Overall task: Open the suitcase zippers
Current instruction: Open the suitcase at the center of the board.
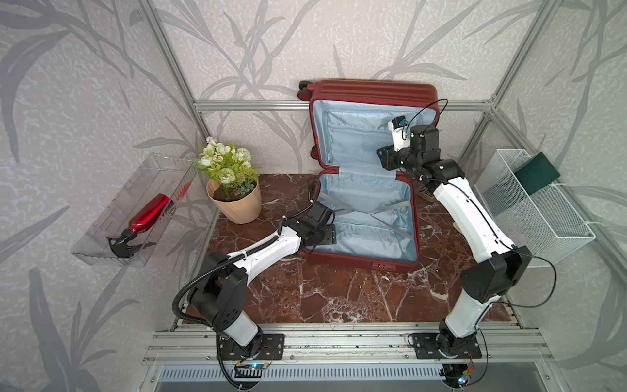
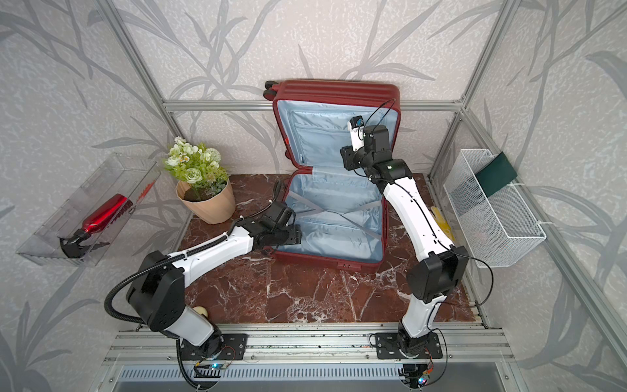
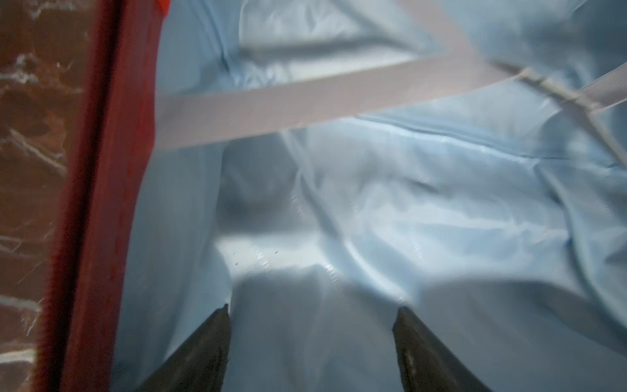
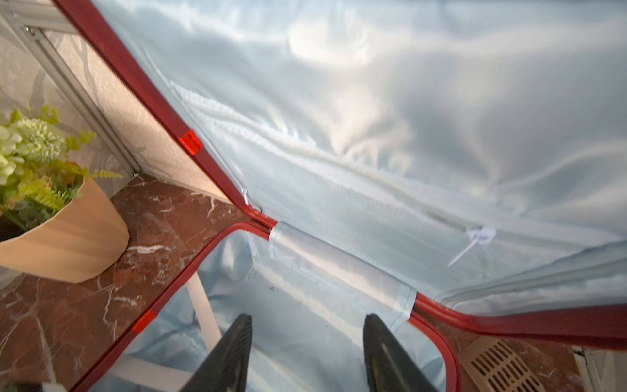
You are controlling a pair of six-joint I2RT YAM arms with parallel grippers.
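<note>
Suitcase point(image 1: 373, 90) gaping, lid propped on the far wall, zippers point(image 4: 142, 91) seemingly fully undone, so probably nothing left; left gripper point(image 3: 314, 307) and right gripper point(image 4: 307, 316) both part-open, empty.

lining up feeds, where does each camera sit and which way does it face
Both top views: high in front, looking down at the open suitcase; left arm and right arm show.
Left wrist: on the left arm, facing the lower lining; left fingers show.
Right wrist: on the right arm, facing the hinge strip; right fingers show.
Shared: top and right wrist views show the flower pot.
</note>
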